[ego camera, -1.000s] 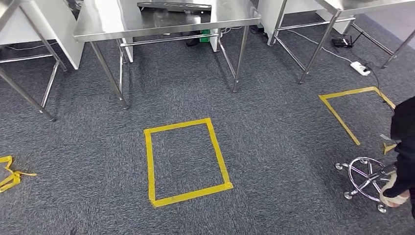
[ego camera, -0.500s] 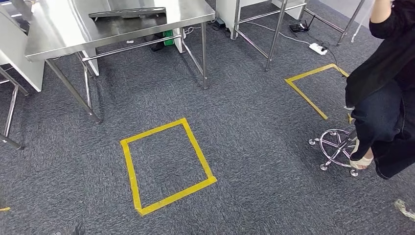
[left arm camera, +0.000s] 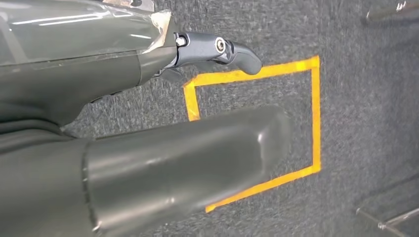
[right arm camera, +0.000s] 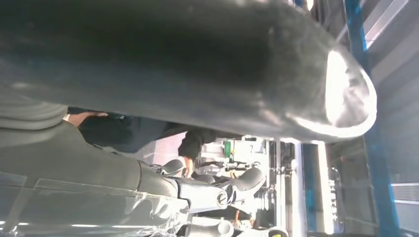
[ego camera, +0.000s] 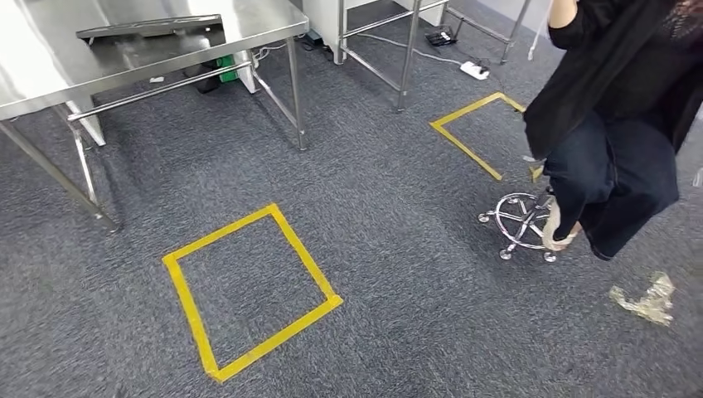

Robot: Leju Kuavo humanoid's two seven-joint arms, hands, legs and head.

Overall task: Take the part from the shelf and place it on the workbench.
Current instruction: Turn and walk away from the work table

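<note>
**Nothing in hand, fetch not yet begun**

The left hand hangs over the carpet, fingers apart, holding nothing. The right hand looks empty too, though I cannot tell whether it is open. Neither part nor shelf can be picked out. Outward lie a yellow tape square, a steel workbench and a seated person. No legible writing

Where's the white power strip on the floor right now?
In the head view the white power strip lies on the grey carpet toward the upper right, just beyond the far yellow tape outline and beside a steel table leg.
</note>
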